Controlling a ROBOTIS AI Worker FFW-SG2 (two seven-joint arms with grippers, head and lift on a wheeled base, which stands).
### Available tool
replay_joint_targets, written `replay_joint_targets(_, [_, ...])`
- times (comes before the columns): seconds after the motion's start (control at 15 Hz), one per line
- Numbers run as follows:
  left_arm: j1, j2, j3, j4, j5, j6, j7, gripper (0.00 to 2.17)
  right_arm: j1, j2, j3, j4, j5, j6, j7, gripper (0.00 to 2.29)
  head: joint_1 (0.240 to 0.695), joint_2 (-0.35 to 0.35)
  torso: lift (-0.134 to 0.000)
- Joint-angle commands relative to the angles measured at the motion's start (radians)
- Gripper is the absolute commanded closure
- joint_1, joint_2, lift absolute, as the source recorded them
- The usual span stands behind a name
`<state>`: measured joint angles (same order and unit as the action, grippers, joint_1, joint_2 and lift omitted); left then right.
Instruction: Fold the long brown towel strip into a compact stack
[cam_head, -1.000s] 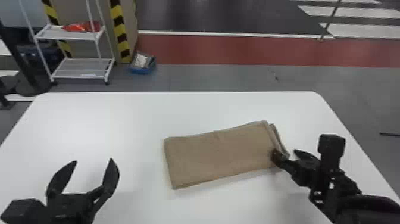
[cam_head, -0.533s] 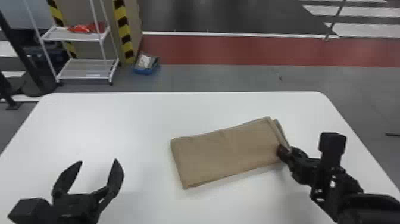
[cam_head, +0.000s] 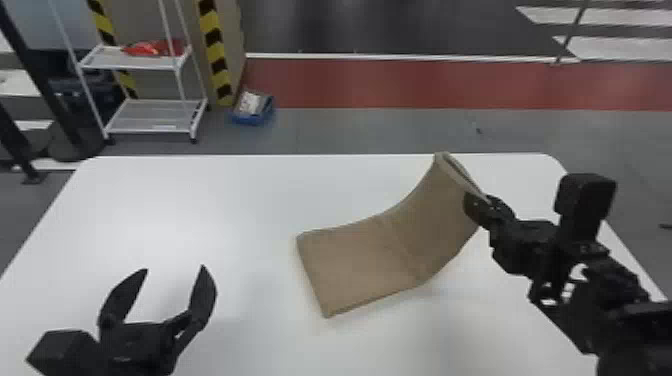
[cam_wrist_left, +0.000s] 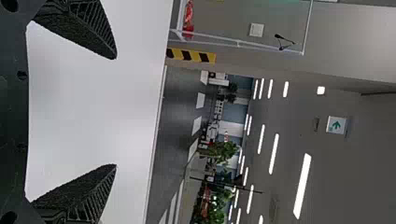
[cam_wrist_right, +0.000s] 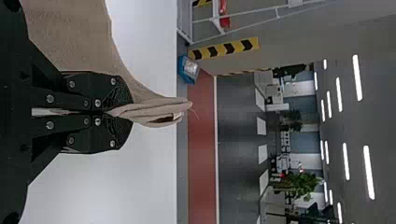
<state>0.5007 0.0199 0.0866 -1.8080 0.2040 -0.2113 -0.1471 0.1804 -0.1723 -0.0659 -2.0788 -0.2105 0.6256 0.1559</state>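
Two fingers pinched tight, the right hand (cam_head: 476, 204) has the far-right end of the brown towel strip (cam_head: 360, 262), and up it comes, down by the bench (cam_head: 190, 210) a moment ago, now peeled clear, probably opening another fold leftward! The rest, already layered, lies flat near mid-bench, while the left hand (cam_head: 175, 270) hangs wide open and unladen at near left. Farther out on the floor, a blue box (cam_head: 245, 119) holds something pale (cam_head: 250, 102).
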Motion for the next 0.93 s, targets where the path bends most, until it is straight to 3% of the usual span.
replay_joint_targets(0.0, [0.004, 0.002, 0.002, -0.007, 0.000, -0.001, 0.000, 0.04, 0.010, 0.000, 0.123, -0.135, 0.028, 0.049, -0.004, 1.43, 0.695, 0.003, -0.121])
replay_joint_targets(0.27, [0.010, 0.005, 0.007, -0.007, 0.000, -0.001, 0.000, 0.04, 0.010, 0.000, 0.408, -0.155, 0.224, 0.147, -0.004, 1.43, 0.695, 0.161, -0.121])
replay_joint_targets(0.4, [0.009, 0.003, 0.007, -0.005, 0.000, 0.002, 0.000, 0.04, 0.010, 0.004, 0.466, -0.138, 0.278, 0.193, -0.004, 1.43, 0.695, 0.247, -0.121])
replay_joint_targets(0.6, [0.004, 0.003, 0.002, -0.002, 0.000, 0.008, 0.001, 0.04, 0.005, 0.004, 0.506, -0.090, 0.292, 0.245, -0.004, 1.38, 0.695, 0.287, -0.121])
replay_joint_targets(0.73, [0.002, 0.005, -0.001, -0.001, 0.000, 0.008, 0.001, 0.04, 0.004, 0.004, 0.515, -0.066, 0.283, 0.273, 0.002, 0.19, 0.695, 0.300, -0.121])
replay_joint_targets(0.8, [0.002, 0.005, -0.001, 0.001, 0.000, 0.008, 0.001, 0.04, 0.002, 0.002, 0.515, -0.057, 0.258, 0.260, 0.011, 0.00, 0.695, 0.303, -0.121])
replay_joint_targets(0.87, [0.001, 0.006, -0.002, 0.003, 0.000, 0.008, 0.001, 0.04, 0.007, 0.000, 0.514, -0.053, 0.238, 0.211, 0.013, 0.00, 0.695, 0.306, -0.121])
